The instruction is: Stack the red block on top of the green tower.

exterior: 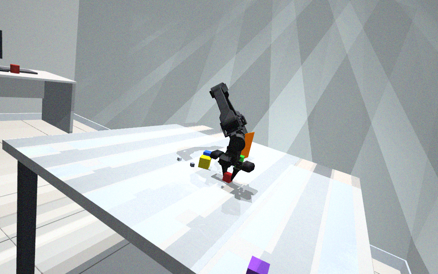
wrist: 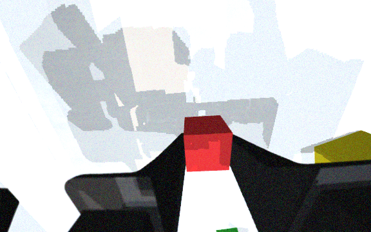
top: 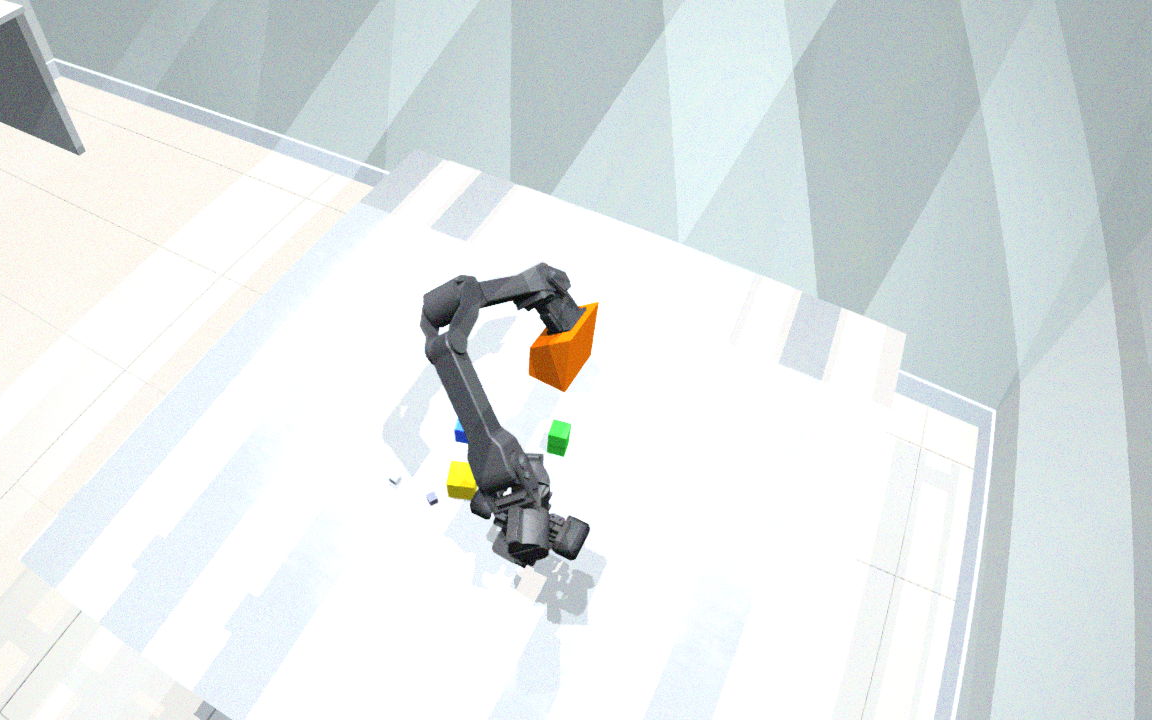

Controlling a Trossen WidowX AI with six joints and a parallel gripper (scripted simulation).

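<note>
The red block (exterior: 227, 177) (wrist: 208, 149) is between the two fingertips, a finger against each side. My gripper (exterior: 228, 177) (wrist: 203, 136) is shut on the red block, low at the table; I cannot tell whether the block touches the table. In the top view the arm hides the red block and the fingertips. The green tower (top: 558, 437) stands upright between the gripper and the arm's orange base. In the exterior view the green tower (exterior: 242, 158) is mostly hidden behind the gripper. Only a small edge of the green tower (wrist: 227, 230) shows in the wrist view.
A yellow block (top: 461, 480) (exterior: 204, 161) (wrist: 353, 148) stands beside the gripper. A blue block (top: 461, 433) (exterior: 207, 153) is behind it. Two tiny cubes lie beyond the yellow block. The orange base (top: 562, 353) (exterior: 248, 145) is behind the tower. A purple block (exterior: 257, 265) is at the near edge of the exterior view.
</note>
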